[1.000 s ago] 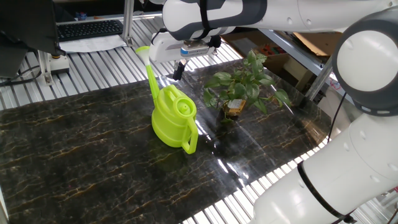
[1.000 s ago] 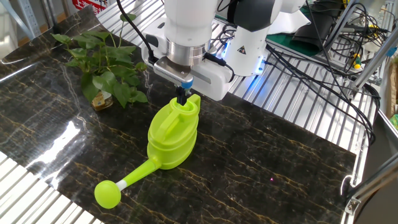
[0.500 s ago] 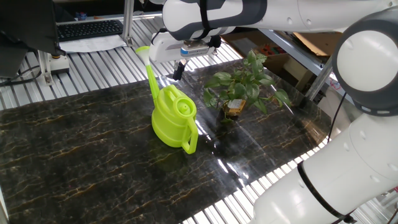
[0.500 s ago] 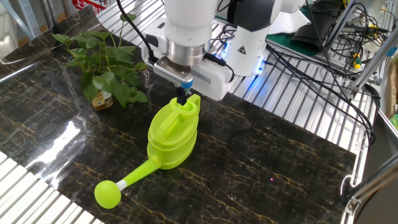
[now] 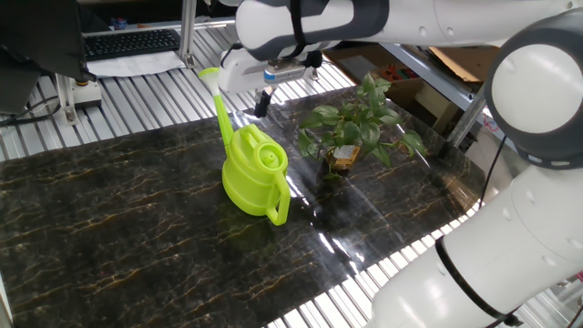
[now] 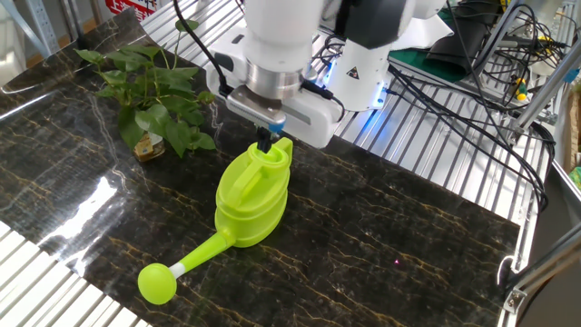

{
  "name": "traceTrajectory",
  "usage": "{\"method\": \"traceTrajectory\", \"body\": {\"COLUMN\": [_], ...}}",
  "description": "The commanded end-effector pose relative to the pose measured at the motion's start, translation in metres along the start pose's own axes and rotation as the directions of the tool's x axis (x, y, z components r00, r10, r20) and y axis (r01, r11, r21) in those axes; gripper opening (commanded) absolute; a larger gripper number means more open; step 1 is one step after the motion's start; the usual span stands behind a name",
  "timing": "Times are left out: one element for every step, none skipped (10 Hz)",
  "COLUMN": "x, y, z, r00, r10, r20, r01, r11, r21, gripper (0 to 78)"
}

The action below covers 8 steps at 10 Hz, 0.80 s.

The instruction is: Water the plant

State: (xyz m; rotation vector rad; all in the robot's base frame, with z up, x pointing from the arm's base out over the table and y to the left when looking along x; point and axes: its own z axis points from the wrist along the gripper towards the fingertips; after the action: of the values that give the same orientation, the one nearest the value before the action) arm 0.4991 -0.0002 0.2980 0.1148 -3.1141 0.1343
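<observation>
Hovering: my gripper [image 6: 265, 142] hung just above watering can [image 6: 253, 199], at its handle end; jaws shut, nothing visibly held. Plant [image 5: 357, 128] stood near can on table [image 5: 109, 228], apart from it.

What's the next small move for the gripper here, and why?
Probably a short descent toward the watering can's handle. The gripper hangs just above the top of the lime-green watering can, which stands upright on the table, not yet grasped. The plant sits apart beside it, so the can must be picked up first. The fingers are shut.
</observation>
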Motion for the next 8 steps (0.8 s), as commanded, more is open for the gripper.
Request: {"method": "traceTrajectory", "body": {"x": [-0.001,-0.001,-0.003,-0.004,-0.007,-0.008,-0.008,-0.009], "y": [0.000,0.000,0.002,0.003,0.005,0.006,0.006,0.004], "z": [-0.001,0.001,0.007,0.010,0.021,0.024,0.025,0.026], "r00": [0.999,0.999,0.999,0.999,0.999,0.999,0.999,0.999], "r10": [-0.034,-0.029,-0.027,-0.027,-0.031,-0.033,-0.031,-0.039], "r20": [-0.009,-0.019,-0.029,-0.027,-0.018,-0.018,-0.018,-0.013], "r01": [0.034,0.028,0.025,0.025,0.030,0.032,0.029,0.038], "r11": [0.999,0.999,0.998,0.997,0.997,0.998,0.998,0.997], "r21": [0.021,-0.022,-0.063,-0.067,-0.065,-0.063,-0.061,-0.062], "gripper": [0.0,0.0,0.0,0.0,0.0,0.0,0.0,0.0]}}
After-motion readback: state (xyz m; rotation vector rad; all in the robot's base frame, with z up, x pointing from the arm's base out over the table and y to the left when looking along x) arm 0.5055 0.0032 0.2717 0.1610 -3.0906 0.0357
